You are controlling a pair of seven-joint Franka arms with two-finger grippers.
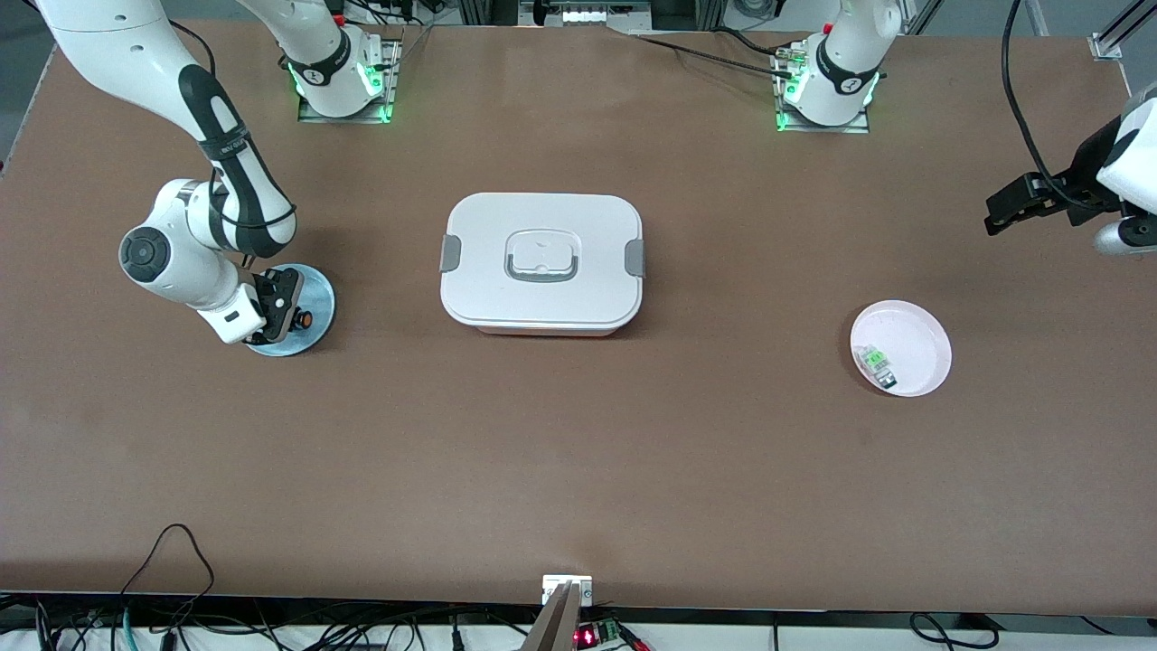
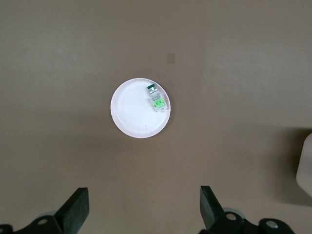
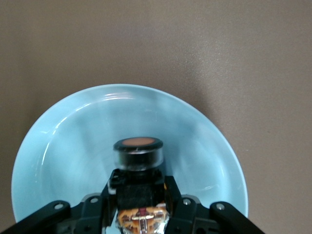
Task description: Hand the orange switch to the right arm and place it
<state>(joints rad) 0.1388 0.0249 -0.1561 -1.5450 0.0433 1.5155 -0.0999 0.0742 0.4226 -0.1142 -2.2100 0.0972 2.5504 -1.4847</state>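
Front view: we see right gripper (image 1: 287, 318) low over glossy round blue plate (image 1: 318, 306), toward right arm's end from white rounded-rectangle lidded box (image 1: 541, 264). Left gripper (image 1: 1003, 210) waits aloft past matte pink plate (image 1: 922, 333).

Left wrist view: we note its black fingers (image 2: 76, 208) spread wide, holding nothing.

Right wrist view: we see fingers (image 3: 171, 187) opening around orange switch (image 3: 138, 152), smooth orange cap, black cylindrical body, over blue plate.

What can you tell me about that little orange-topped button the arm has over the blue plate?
The orange switch is a tiny part with a round orange cap in a dark ring on a black body, with orange markings lower down. The right gripper has its black fingers opening around the body, cap pointing away from the wrist, just above the pale blue plate. Whether it touches the plate cannot be seen.
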